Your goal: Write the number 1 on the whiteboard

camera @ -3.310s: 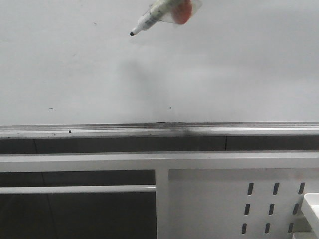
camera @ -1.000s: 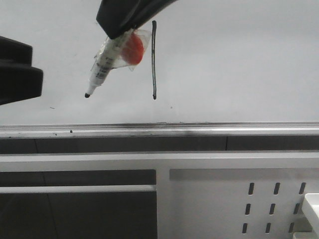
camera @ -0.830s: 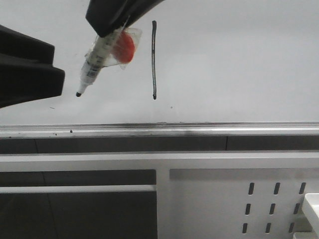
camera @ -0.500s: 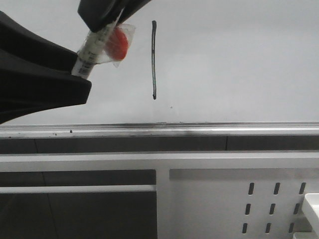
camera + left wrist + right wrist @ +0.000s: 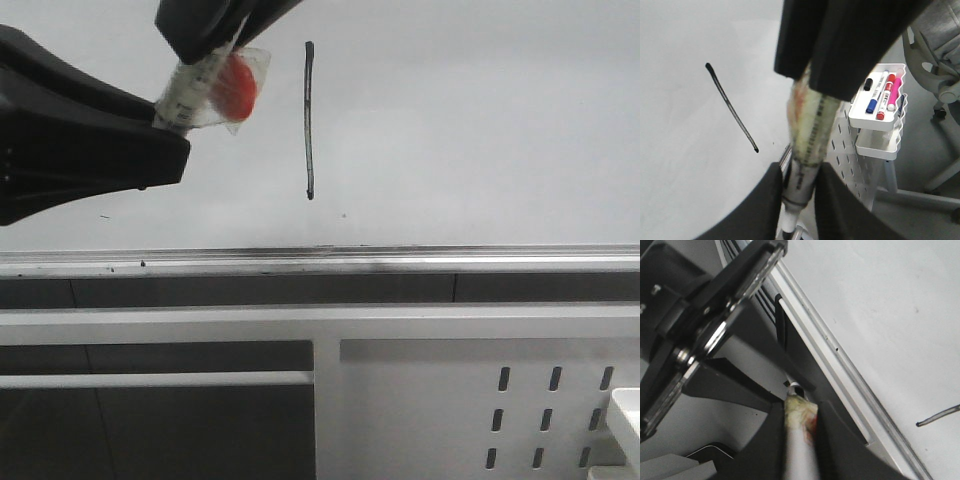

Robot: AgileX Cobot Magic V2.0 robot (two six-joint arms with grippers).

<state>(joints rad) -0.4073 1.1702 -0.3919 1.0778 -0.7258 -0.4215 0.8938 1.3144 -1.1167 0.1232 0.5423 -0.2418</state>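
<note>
The number 1 (image 5: 309, 120) is a thin dark near-vertical stroke on the whiteboard (image 5: 480, 120). It also shows in the left wrist view (image 5: 732, 109) and partly in the right wrist view (image 5: 940, 417). My right gripper (image 5: 205, 45) comes in from the top, left of the stroke, and is shut on the marker pen (image 5: 190, 90), which has a red lump in clear wrap. My left gripper (image 5: 170, 140) reaches in from the left. Its fingers (image 5: 765, 200) close on the marker's lower end (image 5: 807, 130), with the tip poking out below. The tip is off the board.
The board's silver bottom rail (image 5: 400, 262) runs across below the stroke. A white perforated panel (image 5: 480, 410) stands under it at the right. A white tray (image 5: 877, 107) holding several markers hangs on that panel. A grey chair (image 5: 940, 45) stands beyond.
The stroke has been drawn since the earliest frame. My right gripper carried the marker left, away from it. My left gripper came in from the left and closed round the marker's tip end.
</note>
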